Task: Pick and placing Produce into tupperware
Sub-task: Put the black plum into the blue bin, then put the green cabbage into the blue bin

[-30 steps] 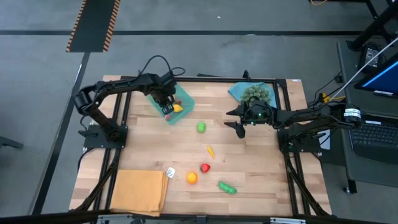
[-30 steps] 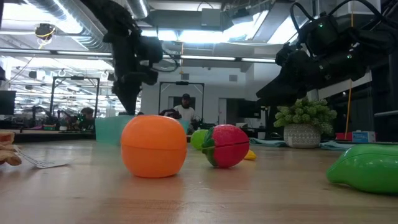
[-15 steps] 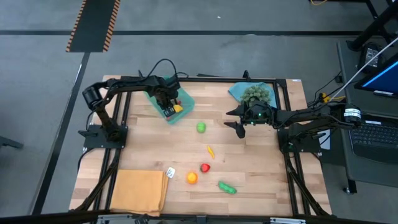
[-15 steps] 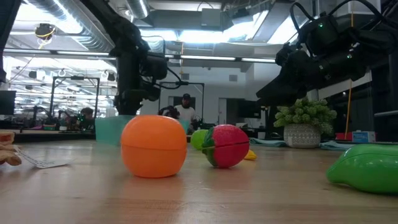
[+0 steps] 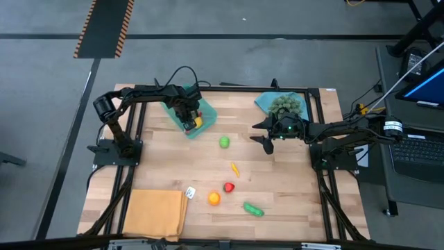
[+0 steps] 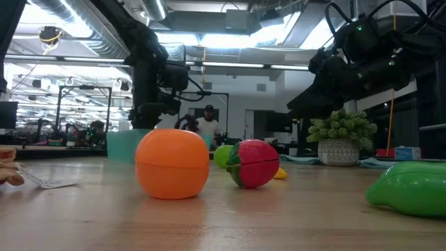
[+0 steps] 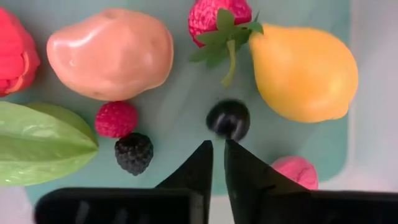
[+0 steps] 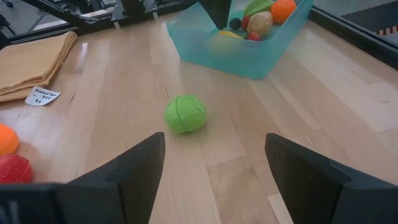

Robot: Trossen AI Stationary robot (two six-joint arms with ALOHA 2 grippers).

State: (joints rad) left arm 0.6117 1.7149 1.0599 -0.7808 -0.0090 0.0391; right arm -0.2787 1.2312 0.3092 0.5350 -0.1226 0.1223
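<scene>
Orange-tan cloth (image 5: pixel 156 214) lies at the near-left corner of the worktop (image 5: pixel 291 180), a small white tag (image 5: pixel 190 192) just right of it. Far left, the left gripper (image 7: pixel 217 163) hangs inside the teal tupperware (image 5: pixel 206 109), fingers nearly pressed together with only a thin slit between the tips, pinching nothing; a dark berry (image 7: pixel 228 119) sits on the tray floor just beyond the tips. Around it in the tray: tan potato (image 7: pixel 111 53), strawberry (image 7: pixel 217 17), yellow pear (image 7: pixel 303 72), raspberry (image 7: pixel 116 119), blackberry (image 7: pixel 134 153), green leaf-shaped piece (image 7: pixel 38 143), pink piece (image 7: pixel 293 172). Outside the tray, on open worktop: green ball (image 5: pixel 224 142) mid-table, small orange carrot-like piece (image 5: pixel 235 168) nearer, then orange fruit (image 5: pixel 214 198) and red fruit (image 5: pixel 229 187) close together, green pod (image 5: pixel 253 209) nearest. Right gripper (image 5: pixel 268 142) hovers right of the green ball, fingers spread wide, empty. Behind it, far right, a bushy grey-green cluster (image 5: pixel 286 105) on a blue piece (image 5: pixel 264 102).
</scene>
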